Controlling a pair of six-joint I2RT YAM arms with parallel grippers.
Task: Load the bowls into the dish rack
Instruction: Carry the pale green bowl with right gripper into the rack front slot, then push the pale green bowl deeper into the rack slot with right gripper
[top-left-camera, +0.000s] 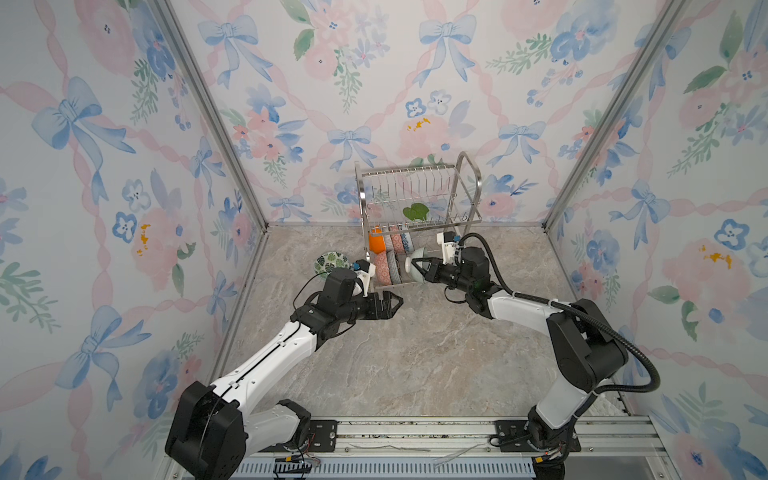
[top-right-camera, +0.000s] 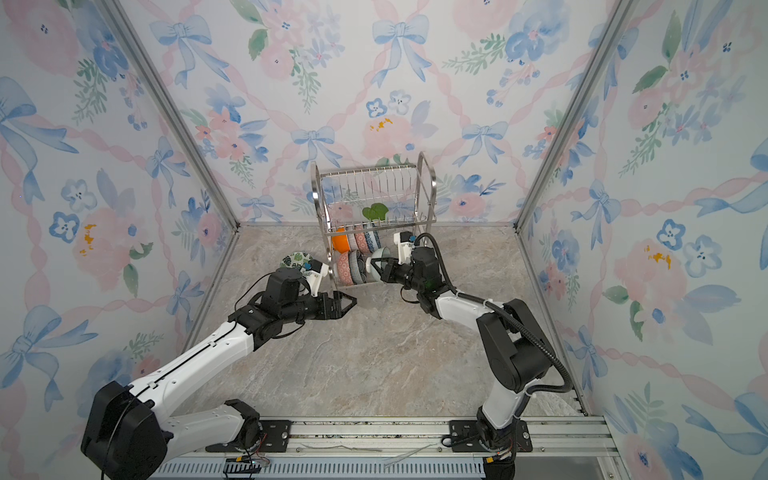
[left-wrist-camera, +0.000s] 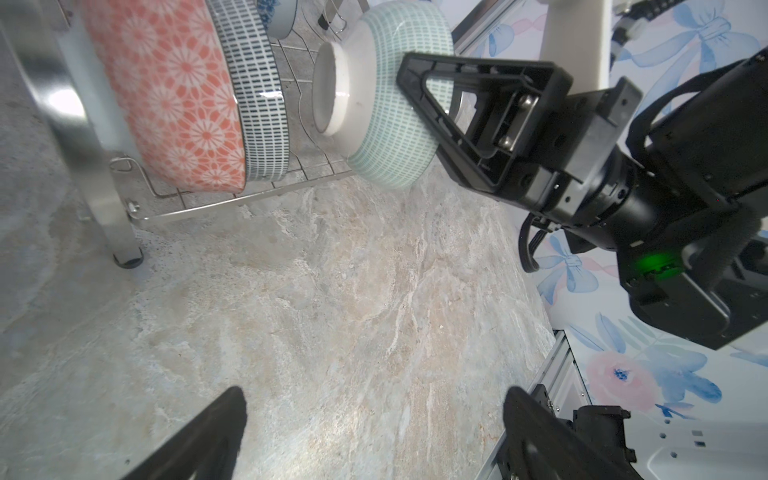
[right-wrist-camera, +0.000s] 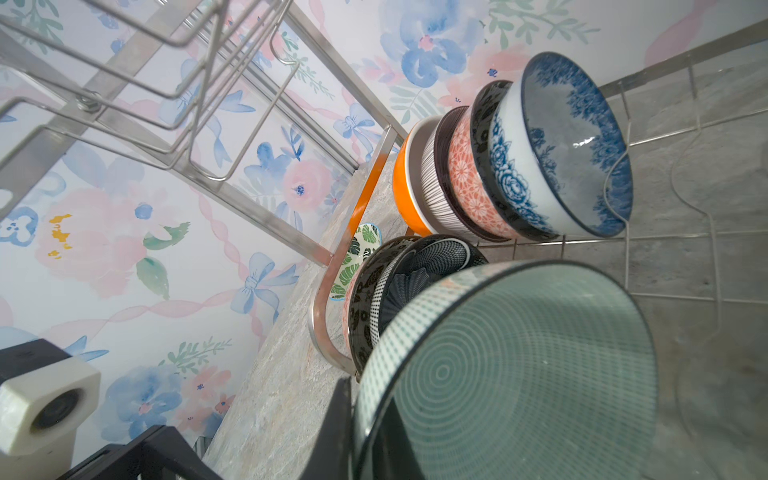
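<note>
The right gripper pinches the rim of the pale-green grid-patterned bowl, held on edge at the lower tier of the dish rack, its foot facing the racked dash-patterned bowl near it, while the left gripper hovers spread and empty.

Three walls papered with watercolour blue bows, pink ribbons and pink and blue flowers close in the space. Silver metal posts run up the two back corners. The tabletop is grey-beige marbled stone, evenly lit. A ribbed aluminium rail crosses its near edge.
</note>
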